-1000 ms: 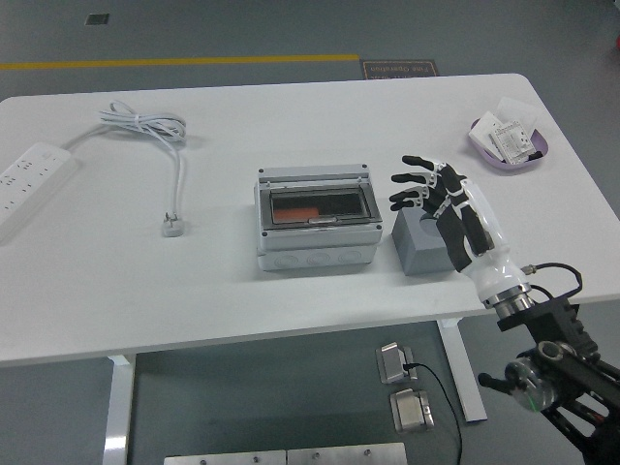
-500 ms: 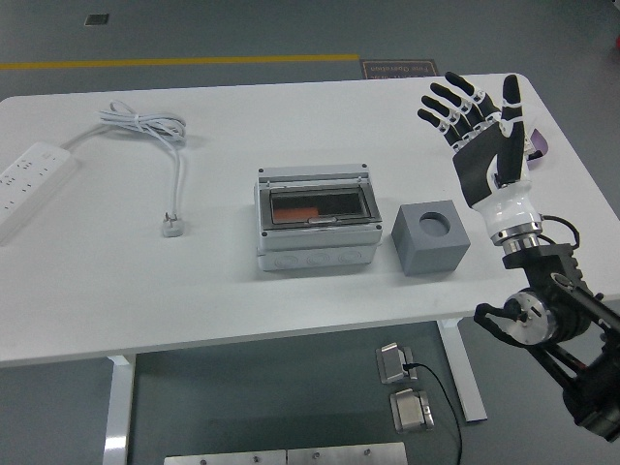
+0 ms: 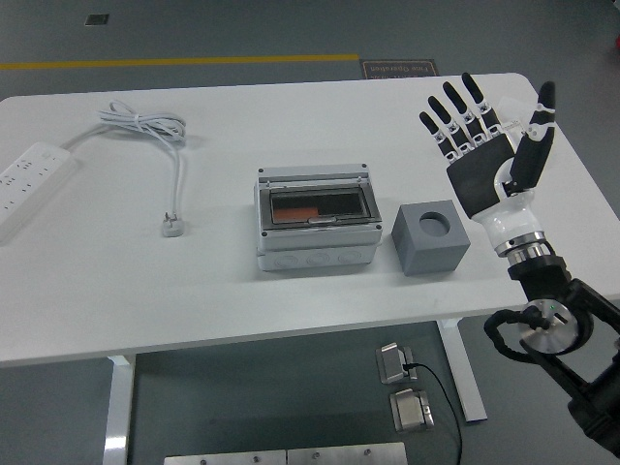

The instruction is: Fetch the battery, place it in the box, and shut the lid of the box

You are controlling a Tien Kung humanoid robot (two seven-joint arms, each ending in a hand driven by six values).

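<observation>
Your right hand (image 3: 484,160) is raised, fingers spread, holding nothing. Grey box (image 3: 316,219) sits mid-table with its lid down; something orange shows inside, possibly the battery. Judged near complete.

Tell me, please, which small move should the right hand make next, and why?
Probably draw the right hand back from the purple tray behind it. The hand is open, raised and empty, and the box has its clear lid down, so fetching seems to be over.
</observation>
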